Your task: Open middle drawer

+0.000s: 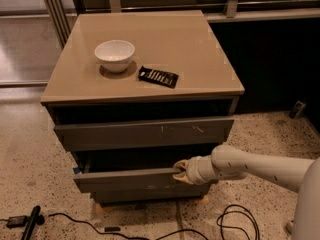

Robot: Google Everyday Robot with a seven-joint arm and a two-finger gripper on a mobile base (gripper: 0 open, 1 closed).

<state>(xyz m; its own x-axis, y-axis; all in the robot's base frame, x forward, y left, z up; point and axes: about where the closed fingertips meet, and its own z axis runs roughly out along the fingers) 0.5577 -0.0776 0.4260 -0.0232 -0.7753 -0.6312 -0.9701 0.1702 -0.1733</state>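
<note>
On the counter (200, 49), upper centre, a bowl (115, 54) sits left of a packet (158, 76). Lower centre, the claw (181, 171) touches the middle drawer (125, 179) at its right end.

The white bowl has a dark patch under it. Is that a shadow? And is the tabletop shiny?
In the camera view, yes: the white bowl casts a soft shadow toward the front. The tan cabinet top shows a pale sheen of glare. The inside of the middle drawer is in deep shade, with the gripper at its top edge.
</note>
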